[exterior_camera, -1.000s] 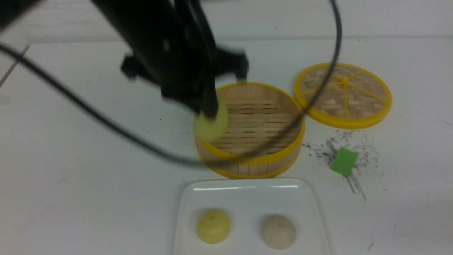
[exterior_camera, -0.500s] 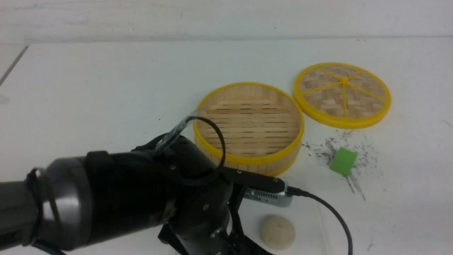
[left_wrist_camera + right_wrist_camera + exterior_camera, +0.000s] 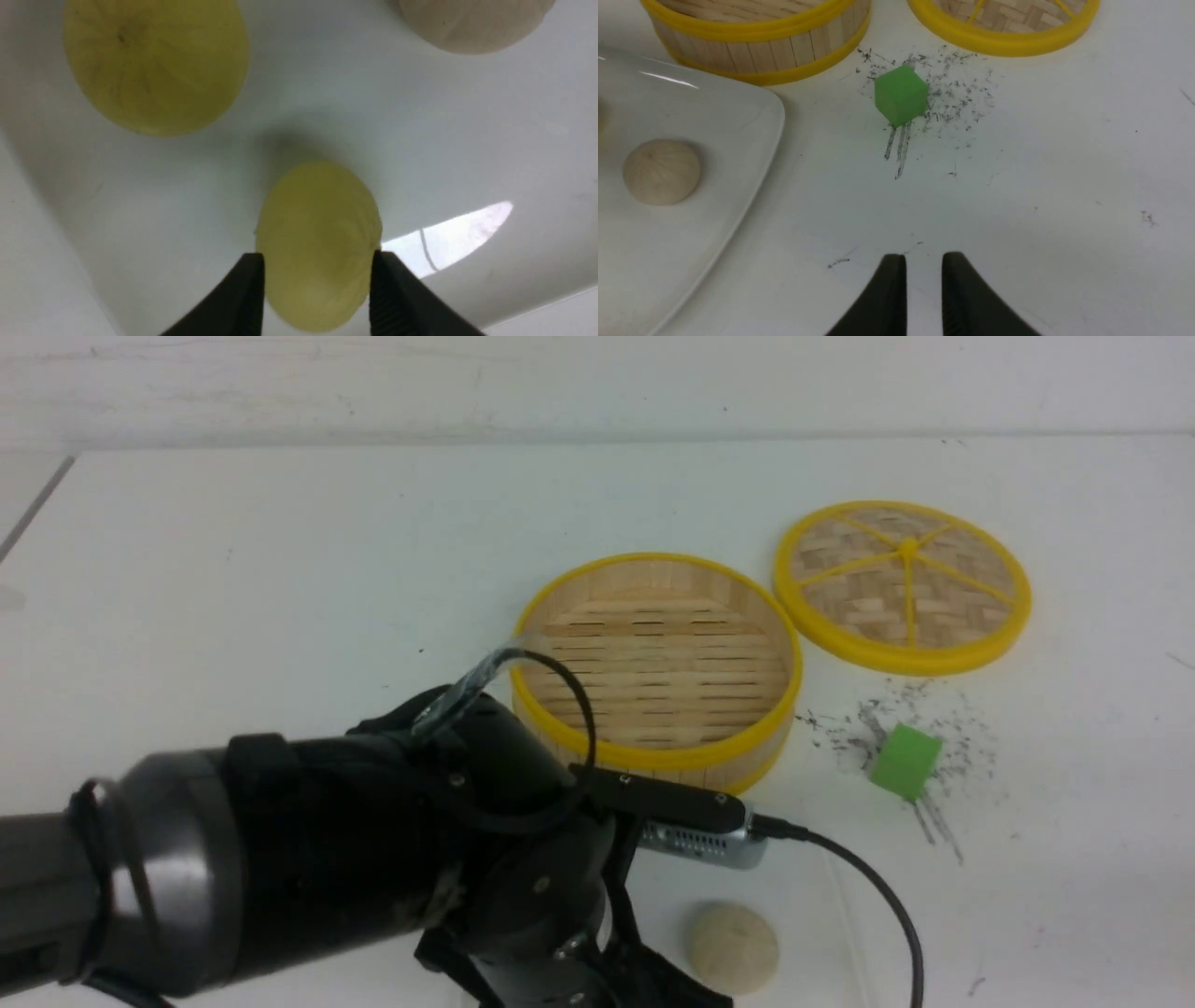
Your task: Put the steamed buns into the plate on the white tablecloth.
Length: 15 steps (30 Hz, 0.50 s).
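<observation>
Seen frontally, left arm hides most of the plate.

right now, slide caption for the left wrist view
Left gripper straddles a pale yellow domed bun on the glossy white plate, near a second yellow bun and a beige-white bun.

Front view high, looking forward and down across white tablecloth, left wrist close above plate, right wrist higher, facing steamer, all share beige bun
</observation>
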Each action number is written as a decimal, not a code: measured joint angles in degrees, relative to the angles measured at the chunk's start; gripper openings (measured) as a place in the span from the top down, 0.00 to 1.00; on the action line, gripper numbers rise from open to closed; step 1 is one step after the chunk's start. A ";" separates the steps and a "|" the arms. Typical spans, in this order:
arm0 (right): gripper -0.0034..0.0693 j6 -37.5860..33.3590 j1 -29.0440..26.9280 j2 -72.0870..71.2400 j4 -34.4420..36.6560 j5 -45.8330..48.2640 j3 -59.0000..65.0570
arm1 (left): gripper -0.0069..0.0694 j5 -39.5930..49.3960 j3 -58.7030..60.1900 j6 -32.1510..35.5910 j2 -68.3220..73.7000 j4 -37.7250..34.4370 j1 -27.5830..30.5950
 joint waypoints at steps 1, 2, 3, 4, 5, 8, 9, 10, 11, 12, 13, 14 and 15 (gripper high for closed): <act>0.76 0.00 0.00 0.00 0.00 1.93 -1.16 | 0.41 0.23 -0.64 0.00 -0.13 0.59 0.00; 0.76 0.00 0.00 0.00 0.00 4.08 -2.58 | 0.39 0.53 -1.27 0.00 -0.42 1.06 0.00; 0.76 0.00 0.00 0.00 0.00 5.08 -3.21 | 0.38 0.54 -1.40 0.00 -0.50 1.06 0.00; 0.77 -0.06 0.00 -0.06 0.00 8.81 -6.06 | 0.37 0.88 -2.51 0.00 -1.38 2.13 0.00; 0.79 -0.06 0.00 -0.18 0.00 12.26 -8.44 | 0.37 0.98 -3.12 0.00 -1.80 2.61 0.00; 0.88 -0.33 0.00 -0.97 0.00 18.35 -13.05 | 0.38 1.32 -4.56 0.00 -3.16 4.49 0.00; 0.94 -0.45 0.00 -1.97 0.00 19.92 -14.91 | 0.41 1.48 -5.15 0.00 -3.60 5.45 0.00; 0.96 -0.52 0.00 -2.83 -0.06 20.25 -15.83 | 0.43 1.50 -5.46 0.00 -3.76 5.92 0.00; 0.97 -0.58 0.00 -3.85 -0.32 20.27 -16.43 | 0.45 1.50 -5.67 0.00 -4.03 6.20 0.00; 0.97 -0.52 0.00 -5.27 -0.60 19.58 -16.74 | 0.50 1.50 -5.88 0.00 -4.19 6.87 0.00; 0.97 -0.20 0.00 -6.72 -1.02 18.11 -16.62 | 0.54 1.59 -5.97 0.00 -4.35 7.28 0.00; 0.97 0.40 0.00 -8.15 -1.53 15.66 -15.85 | 0.61 1.73 -6.16 0.00 -4.38 7.82 0.00; 0.97 0.82 0.00 -9.46 -1.92 12.53 -14.64 | 0.67 1.70 -6.12 0.00 -4.38 8.23 0.00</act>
